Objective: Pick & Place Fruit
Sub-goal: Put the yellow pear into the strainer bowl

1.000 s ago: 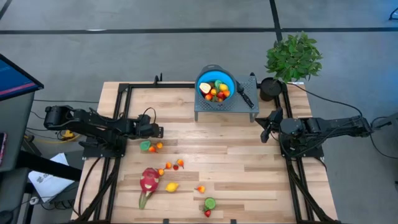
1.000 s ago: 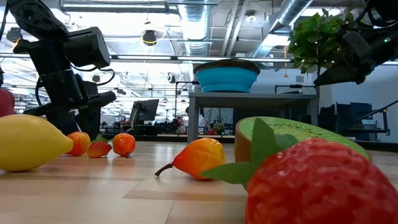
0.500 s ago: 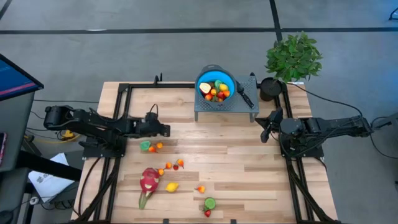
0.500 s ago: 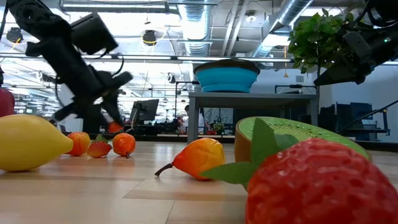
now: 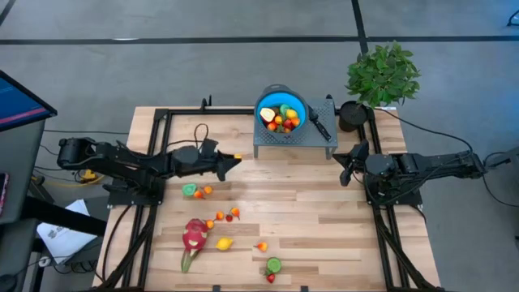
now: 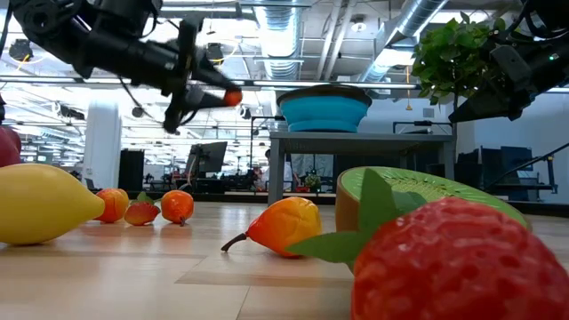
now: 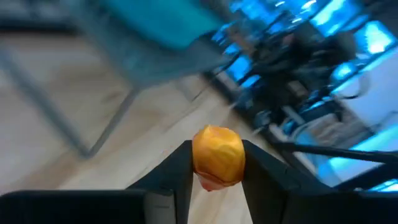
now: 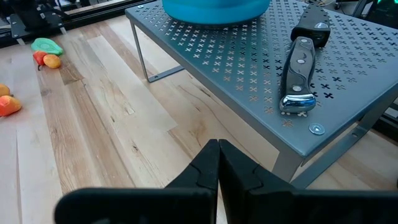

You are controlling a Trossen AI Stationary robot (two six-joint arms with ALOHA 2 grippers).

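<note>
Low view puts a strawberry (image 6: 453,262) and a cut kiwi half (image 6: 418,191) nearest, with a lemon (image 6: 40,204) to the left. Farther in on the wooden table (image 5: 324,227) lie a dragon fruit (image 5: 193,237) and scattered small orange fruits (image 5: 223,216). Beyond them the left gripper (image 5: 233,159) hangs above the table, pinching a small orange fruit (image 7: 217,154) between its fingers. At the far edge a blue bowl (image 5: 281,109) of fruit sits on a grey perforated stand (image 5: 312,134) beside a knife (image 8: 300,74). The right gripper (image 8: 217,163) waits at the right, fingers pressed together
</note>
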